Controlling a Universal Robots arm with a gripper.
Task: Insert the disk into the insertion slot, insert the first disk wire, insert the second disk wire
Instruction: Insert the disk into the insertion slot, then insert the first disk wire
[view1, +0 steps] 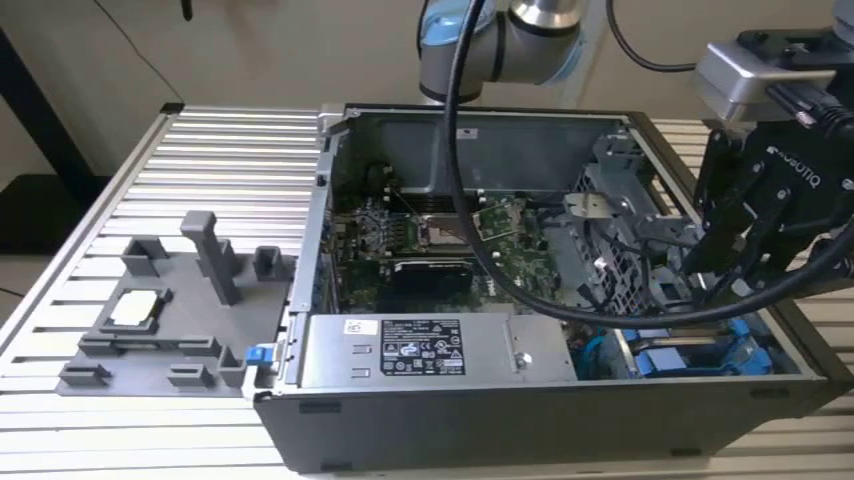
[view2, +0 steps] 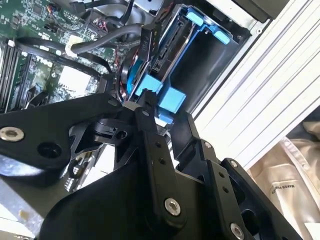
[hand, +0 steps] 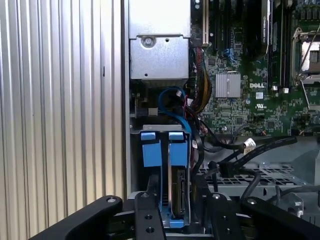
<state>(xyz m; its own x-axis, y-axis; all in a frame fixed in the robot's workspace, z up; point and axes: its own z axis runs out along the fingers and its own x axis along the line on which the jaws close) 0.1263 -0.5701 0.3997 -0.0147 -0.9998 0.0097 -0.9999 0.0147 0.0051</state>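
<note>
The disk (hand: 177, 187) stands on edge in the insertion slot (view2: 200, 65) at the case's near right corner, its blue frame (view1: 694, 355) and two blue end tabs (hand: 160, 150) showing. My gripper (hand: 181, 195) hangs just above the tab end with its black fingers (hand: 147, 210) spread to either side of the frame, open; it also shows in the exterior view (view1: 727, 285) and the second wrist view (view2: 165, 112). A black plug (view2: 147, 42) on a dark cable lies against the disk's far end. Another black plug (hand: 225, 167) and a white-tipped lead (hand: 248, 145) lie loose beside the cage.
The silver labelled power-supply box (view1: 427, 350) fills the case's near side, beside the disk. The green motherboard (view1: 427, 240) lies behind it. A grey fixture (view1: 174, 300) stands on the ribbed table (view1: 160, 420) at the exterior view's left. A blue cable (hand: 172, 100) loops near the slot.
</note>
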